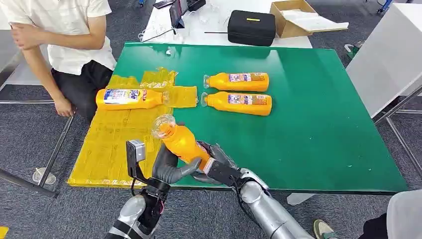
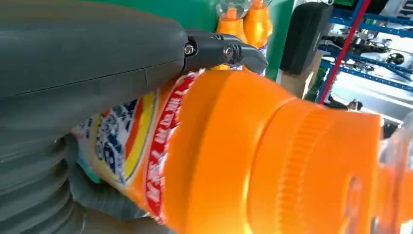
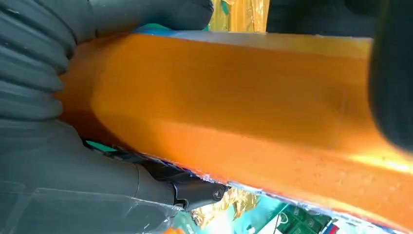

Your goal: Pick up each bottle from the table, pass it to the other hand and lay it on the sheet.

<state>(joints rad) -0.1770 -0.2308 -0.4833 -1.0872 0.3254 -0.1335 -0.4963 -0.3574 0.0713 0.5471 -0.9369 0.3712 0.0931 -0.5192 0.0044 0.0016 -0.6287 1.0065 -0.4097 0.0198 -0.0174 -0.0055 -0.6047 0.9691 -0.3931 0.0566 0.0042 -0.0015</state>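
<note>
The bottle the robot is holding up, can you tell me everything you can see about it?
The held bottle is bright orange and looks like plastic, with a see-through cap end and a printed label around its body. It is off the green table, tilted, with its cap end pointing up and away from the robot. Both hands are at it at once: the left hand is open around its lower part and the right hand grips its base. It hangs above the table's near edge, beside the yellow sheet.

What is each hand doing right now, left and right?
Left hand: open around the orange bottle at its lower body.
Right hand: grips the same bottle, at its base; mid-handover.
</note>
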